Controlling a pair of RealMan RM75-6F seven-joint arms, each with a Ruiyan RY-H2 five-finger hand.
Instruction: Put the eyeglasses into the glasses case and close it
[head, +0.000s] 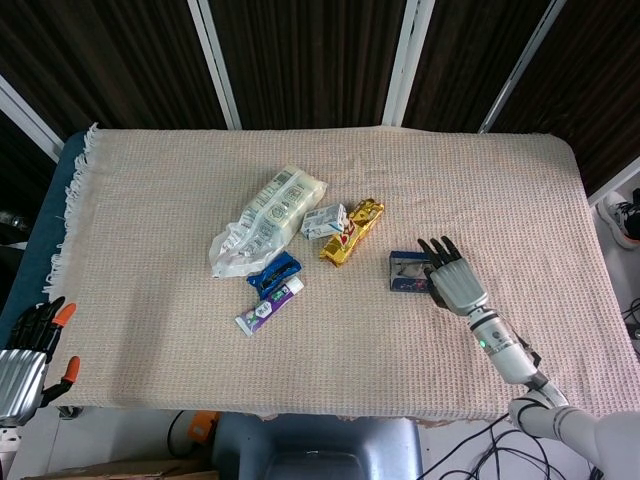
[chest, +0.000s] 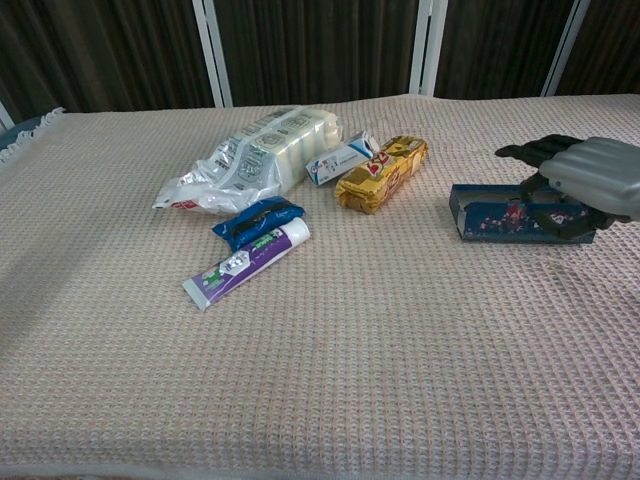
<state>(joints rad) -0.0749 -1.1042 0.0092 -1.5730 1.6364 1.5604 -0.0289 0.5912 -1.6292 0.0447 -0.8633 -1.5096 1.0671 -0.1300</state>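
The glasses case (head: 408, 270) (chest: 490, 212) lies right of centre on the beige cloth, its blue patterned lid raised partway, not yet shut over the tray. The eyeglasses are hidden behind the lid. My right hand (head: 455, 280) (chest: 595, 175) is at the case's right end. Its fingers reach over the lid's far edge and its thumb lies along the near side, so it holds the lid. My left hand (head: 28, 350) hangs off the table's near left corner with its fingers apart and nothing in it; only the head view shows it.
A white plastic bag (head: 265, 218) (chest: 250, 160), a small white-blue box (head: 324, 220), a gold snack packet (head: 352, 230) (chest: 382, 172), a blue packet (head: 273, 271) and a purple toothpaste tube (head: 270, 304) (chest: 245, 262) cluster left of the case.
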